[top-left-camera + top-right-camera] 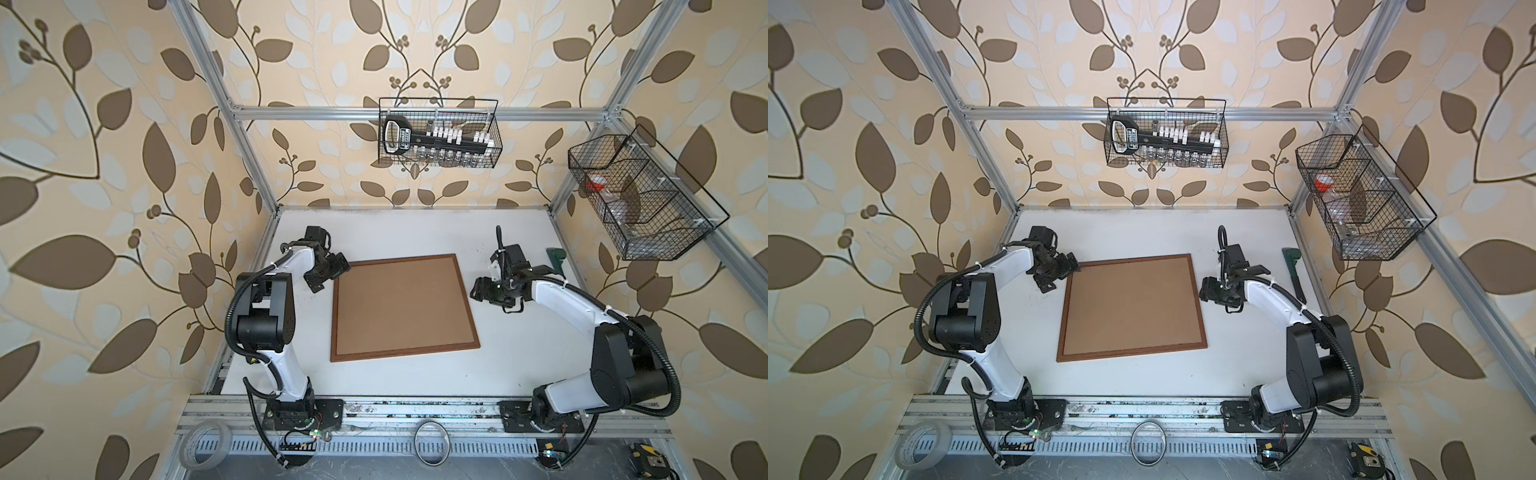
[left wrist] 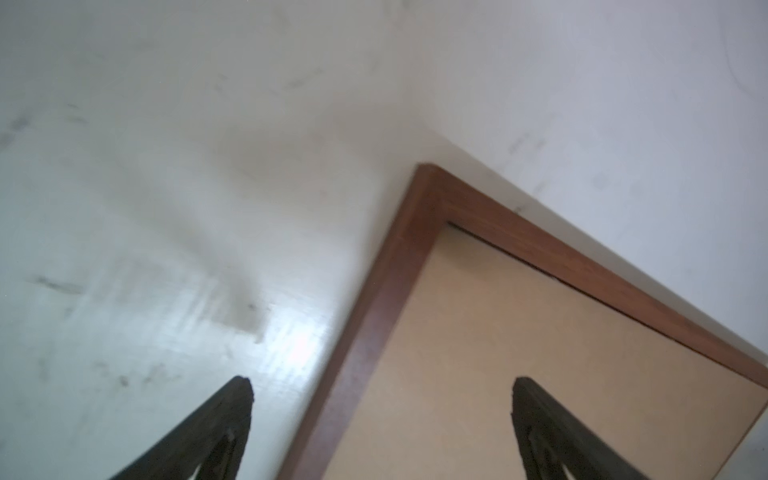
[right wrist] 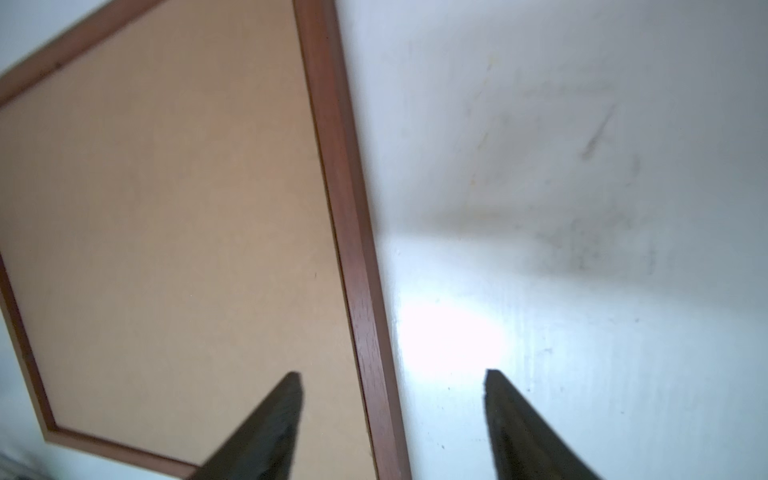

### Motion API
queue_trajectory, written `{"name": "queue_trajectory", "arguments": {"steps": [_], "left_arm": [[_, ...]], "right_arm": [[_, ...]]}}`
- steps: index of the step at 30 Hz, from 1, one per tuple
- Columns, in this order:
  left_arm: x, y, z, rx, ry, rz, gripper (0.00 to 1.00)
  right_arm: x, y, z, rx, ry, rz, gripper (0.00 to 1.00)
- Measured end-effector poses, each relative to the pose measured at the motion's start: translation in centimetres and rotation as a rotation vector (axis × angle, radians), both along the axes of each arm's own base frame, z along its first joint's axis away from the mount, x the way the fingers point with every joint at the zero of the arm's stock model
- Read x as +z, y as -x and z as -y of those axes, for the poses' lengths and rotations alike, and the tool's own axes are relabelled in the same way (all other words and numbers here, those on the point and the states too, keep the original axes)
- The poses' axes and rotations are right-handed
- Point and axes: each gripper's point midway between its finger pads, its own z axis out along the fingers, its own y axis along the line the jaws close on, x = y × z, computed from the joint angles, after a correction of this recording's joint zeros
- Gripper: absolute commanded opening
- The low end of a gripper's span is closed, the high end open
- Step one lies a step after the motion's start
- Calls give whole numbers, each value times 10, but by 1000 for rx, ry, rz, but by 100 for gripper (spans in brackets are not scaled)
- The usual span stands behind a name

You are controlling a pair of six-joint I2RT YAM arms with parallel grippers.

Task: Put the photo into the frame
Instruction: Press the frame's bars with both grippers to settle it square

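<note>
Both top views: frame [image 1: 405, 352] flat at middle of white table [image 1: 415, 232], plain brown backing board [image 1: 401, 307] filling it | left gripper [image 2: 380, 382]: jaws spread wide, empty, at frame's far-left corner | right gripper [image 3: 394, 374]: jaws parted, seemingly empty, just beside frame's right edge

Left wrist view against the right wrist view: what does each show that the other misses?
Only the left wrist view: the left gripper, open, at one corner of the frame. Only the right wrist view: the right gripper, open, by one side of the frame, with most of the brown board. Both: frame border, board, white table; no photo in either.
</note>
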Motion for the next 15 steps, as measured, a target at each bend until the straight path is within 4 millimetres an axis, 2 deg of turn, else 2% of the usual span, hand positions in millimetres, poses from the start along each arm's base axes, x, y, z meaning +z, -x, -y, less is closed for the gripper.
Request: {"name": "queue_trajectory", "arguments": {"steps": [3, 6, 10, 15], "left_arm": [[-3, 2, -18, 46, 5, -3, 94], [-7, 3, -17, 46, 23, 2, 92], [-20, 14, -6, 23, 51, -24, 90], [-17, 22, 3, 11, 99, 18, 91]], "right_arm": [[4, -27, 6, -6, 65, 37, 43], [-5, -46, 7, 5, 117, 39, 41], [-21, -51, -5, 57, 139, 8, 31], [-23, -48, -28, 97, 61, -9, 39]]}}
